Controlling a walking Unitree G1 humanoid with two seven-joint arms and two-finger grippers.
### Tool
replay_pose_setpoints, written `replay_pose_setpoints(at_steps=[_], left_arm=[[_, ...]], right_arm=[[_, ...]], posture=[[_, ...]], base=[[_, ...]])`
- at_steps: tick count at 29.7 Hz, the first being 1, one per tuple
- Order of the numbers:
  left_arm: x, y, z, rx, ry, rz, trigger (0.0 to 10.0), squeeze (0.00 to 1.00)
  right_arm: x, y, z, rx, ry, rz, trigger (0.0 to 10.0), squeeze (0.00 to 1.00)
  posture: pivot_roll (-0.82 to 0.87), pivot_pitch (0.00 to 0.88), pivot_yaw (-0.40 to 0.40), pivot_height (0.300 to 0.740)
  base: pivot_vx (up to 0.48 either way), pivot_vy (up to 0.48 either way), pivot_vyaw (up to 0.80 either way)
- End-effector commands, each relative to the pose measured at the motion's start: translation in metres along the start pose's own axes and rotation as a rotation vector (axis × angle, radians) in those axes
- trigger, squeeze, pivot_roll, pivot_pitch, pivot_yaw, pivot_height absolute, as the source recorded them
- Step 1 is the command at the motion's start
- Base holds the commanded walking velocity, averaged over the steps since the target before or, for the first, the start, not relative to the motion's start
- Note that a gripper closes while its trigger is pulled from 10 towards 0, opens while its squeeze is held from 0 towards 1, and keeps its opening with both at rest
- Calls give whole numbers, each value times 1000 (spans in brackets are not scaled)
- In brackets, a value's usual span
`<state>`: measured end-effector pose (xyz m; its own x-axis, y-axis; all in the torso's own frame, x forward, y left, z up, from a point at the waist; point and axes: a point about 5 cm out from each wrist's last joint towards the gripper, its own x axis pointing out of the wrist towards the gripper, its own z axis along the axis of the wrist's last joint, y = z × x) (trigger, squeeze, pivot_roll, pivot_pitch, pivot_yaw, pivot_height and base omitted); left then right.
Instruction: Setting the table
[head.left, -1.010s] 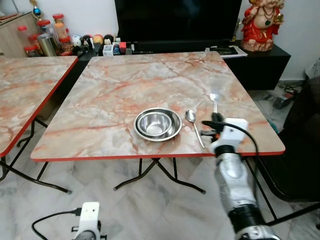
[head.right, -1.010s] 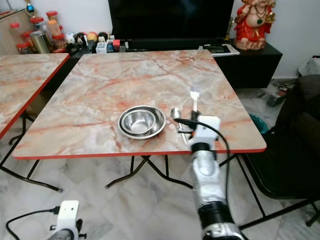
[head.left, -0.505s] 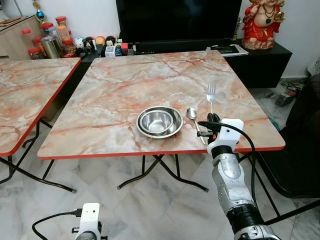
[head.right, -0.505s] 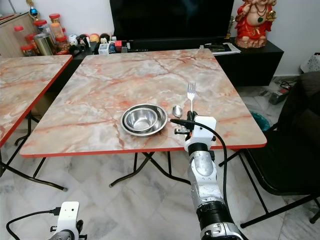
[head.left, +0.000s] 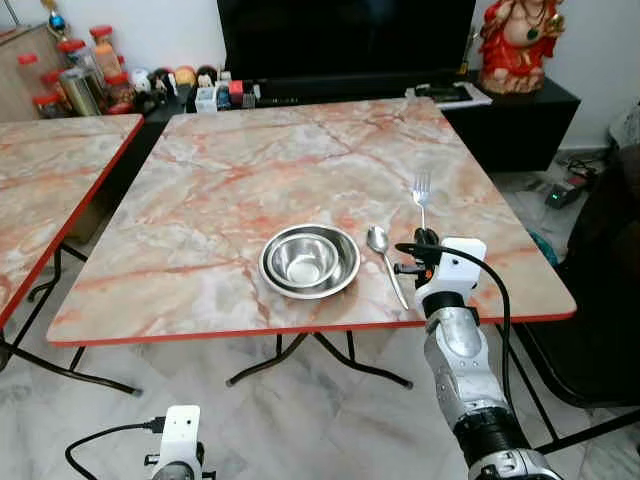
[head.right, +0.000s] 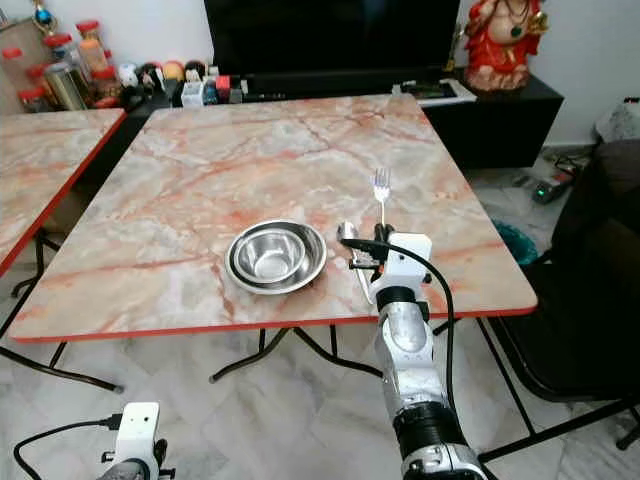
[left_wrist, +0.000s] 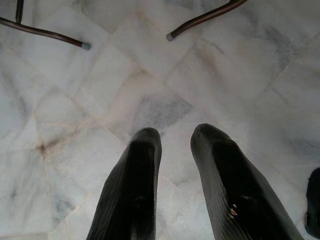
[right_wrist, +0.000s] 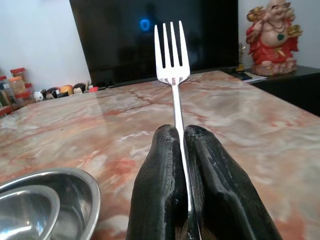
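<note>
Low over the marble floor (left_wrist: 150, 75) hangs the left gripper (left_wrist: 175, 150) with fingers parted, then on the table (head.left: 230, 170) sit two nested steel bowls (head.left: 310, 260) and a spoon (head.left: 385, 257), while the right gripper (right_wrist: 182, 165) pinches a fork (right_wrist: 171, 55) over the table's right side.

The right end effector (right_wrist: 182, 145) is extended forward, fingers pinched tight on a fork (right_wrist: 172, 55) held tines far. The left end effector (left_wrist: 175, 150) is hung low, fingers slightly parted.
</note>
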<state>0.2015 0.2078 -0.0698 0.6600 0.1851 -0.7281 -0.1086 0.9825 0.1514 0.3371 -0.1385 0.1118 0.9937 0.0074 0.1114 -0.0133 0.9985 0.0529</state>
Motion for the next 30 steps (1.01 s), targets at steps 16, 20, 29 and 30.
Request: replay_pose_setpoints(at_steps=[16,20,29,30], left_arm=[[0,3,1,17,-6,8,10000,0],[0,2,1,22,-8,3,10000,0],[-1,2,-1,39,-2,3,10000,0],[-1,2,-1,39,-2,3,10000,0]], right_arm=[[-1,1,-2,-12,8,13,10000,0],[-5,-1,-7,-26,26,13,10000,0],[-10,-12,-14,-53,56,-1,10000,0],[-10,-12,-14,-53,56,-1,10000,0]], posture=[[-34,0,52,740],[-36,0,52,740],[-42,0,55,740],[-42,0,55,740]], base=[[111,0,0],[0,0,0],[0,-198,0],[0,-292,0]])
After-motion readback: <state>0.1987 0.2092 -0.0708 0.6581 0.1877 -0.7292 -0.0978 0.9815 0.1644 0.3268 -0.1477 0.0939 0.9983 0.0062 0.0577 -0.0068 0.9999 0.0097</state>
